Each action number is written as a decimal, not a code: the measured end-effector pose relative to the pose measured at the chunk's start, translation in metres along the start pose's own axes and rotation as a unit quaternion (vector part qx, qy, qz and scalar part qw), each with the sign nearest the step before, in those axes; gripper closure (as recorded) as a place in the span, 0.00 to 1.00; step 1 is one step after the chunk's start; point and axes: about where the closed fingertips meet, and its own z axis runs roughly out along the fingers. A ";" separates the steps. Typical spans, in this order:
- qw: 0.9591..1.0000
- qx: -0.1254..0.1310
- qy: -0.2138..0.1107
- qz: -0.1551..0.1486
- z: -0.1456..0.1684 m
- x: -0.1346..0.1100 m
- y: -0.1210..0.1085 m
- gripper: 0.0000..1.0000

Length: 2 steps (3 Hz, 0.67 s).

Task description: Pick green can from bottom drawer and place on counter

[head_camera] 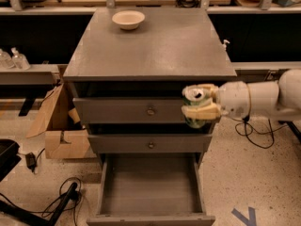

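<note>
Grey counter (155,46) above; gripper (199,105) just below its front right edge, fingers (202,111) pinching green can (194,96) upright between them.

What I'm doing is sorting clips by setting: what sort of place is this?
Probably a robotics lab: cabled wooden desks behind the drawer cabinet, a cardboard box beside it, and the gripper holding the green can by the top drawer.
</note>
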 end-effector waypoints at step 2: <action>0.998 0.042 -0.034 -0.031 -0.013 -0.128 -0.052 1.00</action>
